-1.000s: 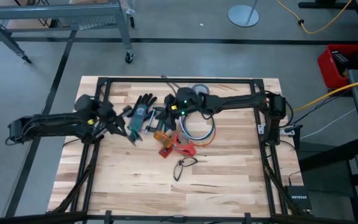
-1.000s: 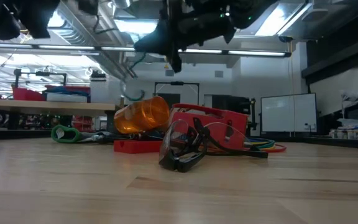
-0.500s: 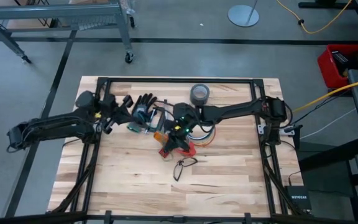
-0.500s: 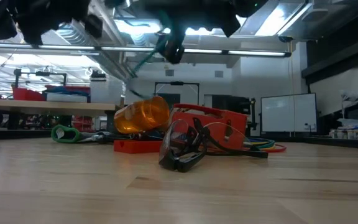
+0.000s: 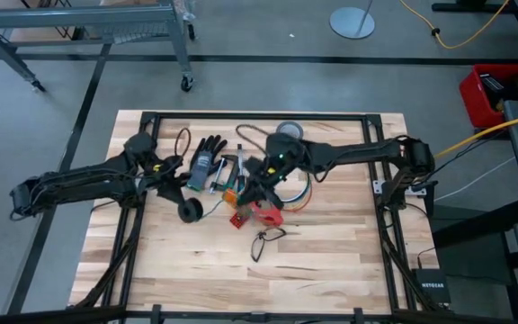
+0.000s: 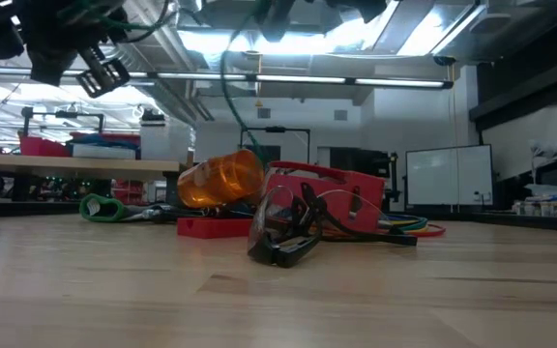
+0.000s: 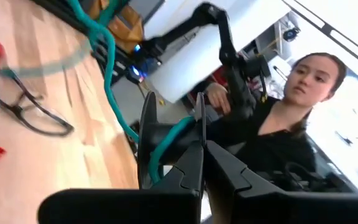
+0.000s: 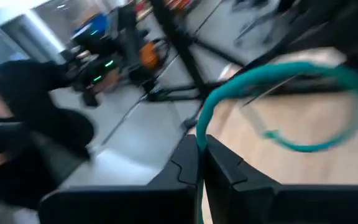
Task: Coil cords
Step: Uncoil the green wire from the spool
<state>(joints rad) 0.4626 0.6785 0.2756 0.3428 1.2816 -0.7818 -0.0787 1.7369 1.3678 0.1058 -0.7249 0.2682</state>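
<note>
A thin teal cord (image 7: 107, 68) runs through the air between my two grippers; it also shows in the right wrist view (image 8: 278, 81) and the low view (image 6: 225, 97). My left gripper (image 5: 190, 211) is high over the table's left middle and shut on the rim of the cord's black spool; it also shows in the low view (image 6: 104, 75). My right gripper (image 5: 252, 183) is above the orange bottle and shut on the same cord. The loop of blue, white and red-orange cords (image 5: 295, 193) lies flat on the table under my right arm, and no gripper touches it. My left gripper pinches the rim of the teal cord's black spool between its two shut fingers, which lie roughly level above the table. The cord is lifted clear and runs off in a slack curve. My right gripper pinches the teal cord (image 8: 199, 127) between its two shut fingers. The cord leaves the fingertips in a slack arc, clear of the table.
Black gloves (image 5: 209, 148) and a small teal device (image 5: 203, 171) lie between the arms. An orange bottle (image 6: 222, 179), a red tool (image 6: 327, 193) and safety glasses (image 6: 283, 232) sit mid-table. A duct tape roll (image 5: 288, 129) lies at the far edge. A person (image 7: 291, 112) is beyond the table.
My right gripper has gone from over the gloves toward the near edge, above the orange bottle, and has risen with the teal cord. My left gripper went toward the far edge and has come back toward the near edge. The teal cord now hangs lifted between them.
</note>
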